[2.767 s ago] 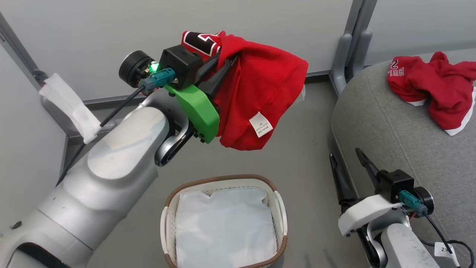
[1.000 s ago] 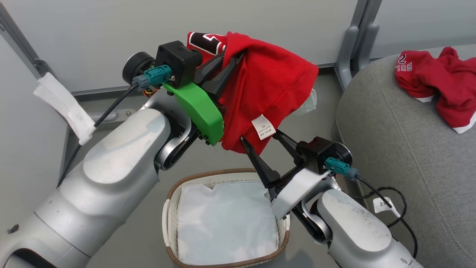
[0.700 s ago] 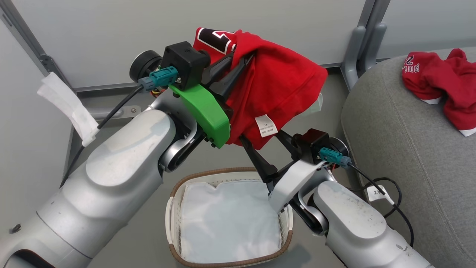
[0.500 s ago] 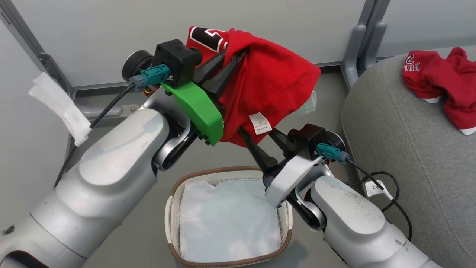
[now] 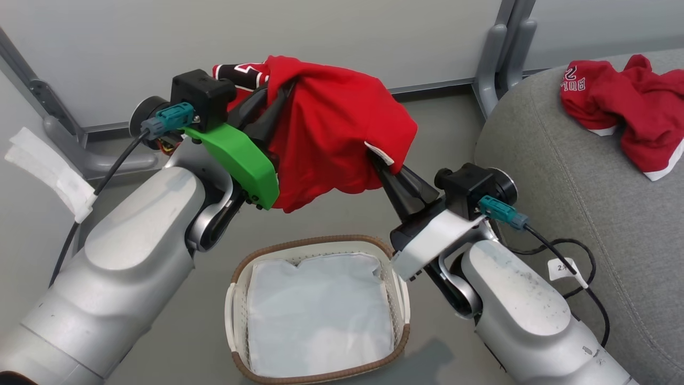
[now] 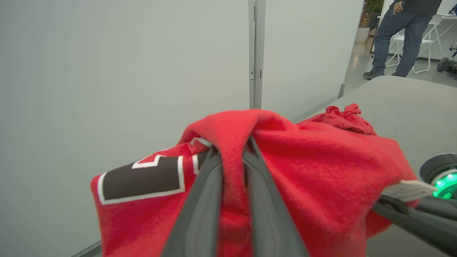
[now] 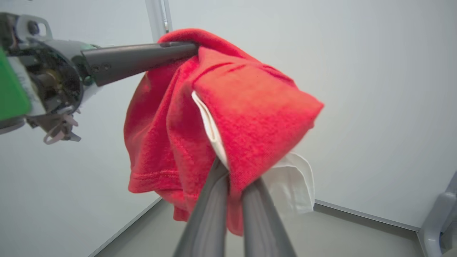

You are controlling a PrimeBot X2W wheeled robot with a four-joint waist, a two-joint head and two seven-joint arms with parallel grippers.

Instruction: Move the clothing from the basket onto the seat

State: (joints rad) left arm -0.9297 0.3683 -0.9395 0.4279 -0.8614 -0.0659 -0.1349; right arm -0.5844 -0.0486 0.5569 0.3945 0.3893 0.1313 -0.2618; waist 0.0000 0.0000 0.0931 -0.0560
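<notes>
One piece of red clothing (image 5: 331, 133) hangs in the air above the basket (image 5: 320, 241), held at both ends. My left gripper (image 5: 275, 96) is shut on its upper fold near the black number; the left wrist view has that gripper (image 6: 234, 153) pinching red cloth (image 6: 321, 171). My right gripper (image 5: 382, 160) is shut on the garment's lower corner by the white label, and its own view shows the gripper (image 7: 235, 175) clamped on the cloth (image 7: 250, 107). A second red garment (image 5: 620, 107) lies on the grey seat (image 5: 556, 176). The basket holds a white liner (image 5: 318, 315).
Grey partition walls with metal posts (image 5: 502, 48) stand behind. A white cloth strip (image 5: 48, 166) hangs on my left arm's cable. My right arm's cable and tag (image 5: 561, 267) rest against the seat's edge. A person (image 6: 407, 32) stands far off beyond the seat.
My right gripper, open around the garment's lower edge a second ago, has shut on it and lifted that corner. The left gripper keeps its hold. The head camera has shifted.
</notes>
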